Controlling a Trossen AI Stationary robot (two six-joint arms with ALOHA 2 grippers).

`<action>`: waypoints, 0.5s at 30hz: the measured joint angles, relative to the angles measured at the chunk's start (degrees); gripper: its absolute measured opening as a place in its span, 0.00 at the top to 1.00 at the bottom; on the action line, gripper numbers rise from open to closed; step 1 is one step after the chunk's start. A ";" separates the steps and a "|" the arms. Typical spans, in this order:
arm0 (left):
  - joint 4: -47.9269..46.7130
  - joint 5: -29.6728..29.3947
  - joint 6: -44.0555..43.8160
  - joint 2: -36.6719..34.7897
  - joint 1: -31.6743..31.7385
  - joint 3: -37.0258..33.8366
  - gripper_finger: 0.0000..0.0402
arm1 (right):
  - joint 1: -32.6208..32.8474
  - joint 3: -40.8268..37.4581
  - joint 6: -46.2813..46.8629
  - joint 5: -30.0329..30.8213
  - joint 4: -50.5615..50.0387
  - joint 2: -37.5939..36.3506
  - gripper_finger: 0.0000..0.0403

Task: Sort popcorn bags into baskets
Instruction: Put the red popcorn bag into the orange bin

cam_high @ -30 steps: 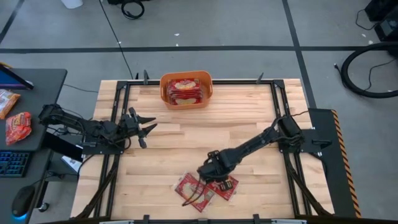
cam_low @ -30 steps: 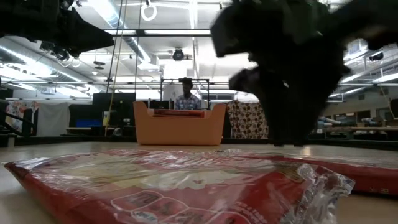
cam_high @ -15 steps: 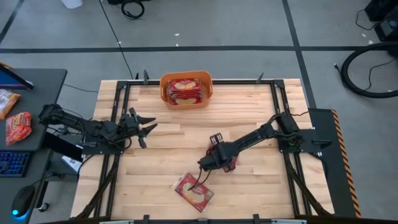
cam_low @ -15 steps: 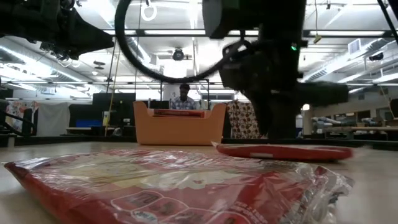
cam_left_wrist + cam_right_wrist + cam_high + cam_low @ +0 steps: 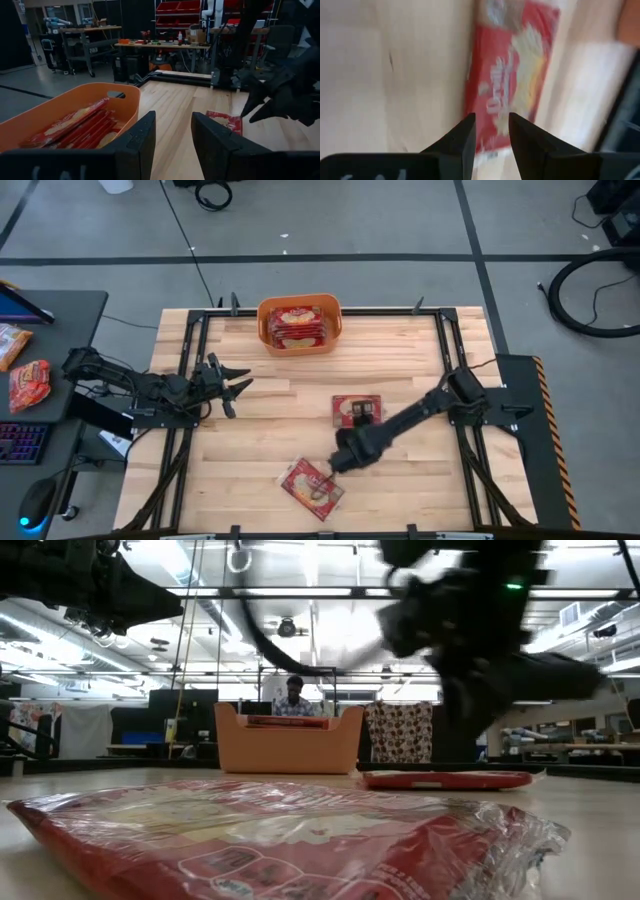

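Observation:
The orange basket [image 5: 300,326] stands at the table's far edge with several red popcorn bags lying in it. One red bag [image 5: 357,409] lies flat near the table's middle. Another bag [image 5: 312,487] lies flat by the near edge and fills the foreground of the low view [image 5: 270,840]. My right gripper [image 5: 337,465] hovers open just above the middle bag, which shows ahead of its fingers in the right wrist view [image 5: 512,85]. My left gripper [image 5: 236,388] waits open over the table's left side.
The right arm [image 5: 420,415] slants across the table from the right edge and passes close by the middle bag. Bare wood lies between the basket and the middle bag. A person stands in the room behind the basket [image 5: 297,695]. More packets lie on a side desk [image 5: 28,383] off the table's left.
My right gripper carried one of the two near-edge bags toward the far edge. That bag now lies flat by the table's middle, apart from the fingers. The gripper has only just drawn off and is still above it, while the remaining bag stayed where it was.

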 joint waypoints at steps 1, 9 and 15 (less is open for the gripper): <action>0.02 0.00 0.00 -0.01 0.00 0.00 0.68 | 0.99 -0.95 2.81 1.75 -0.94 0.00 0.70; 0.04 0.00 -0.68 0.01 0.00 0.00 0.68 | 5.49 -6.51 16.56 5.28 -5.95 -0.03 0.66; 0.00 0.00 -0.66 -0.01 0.00 0.02 0.68 | 6.56 -9.45 16.97 -2.60 -3.49 -1.27 0.61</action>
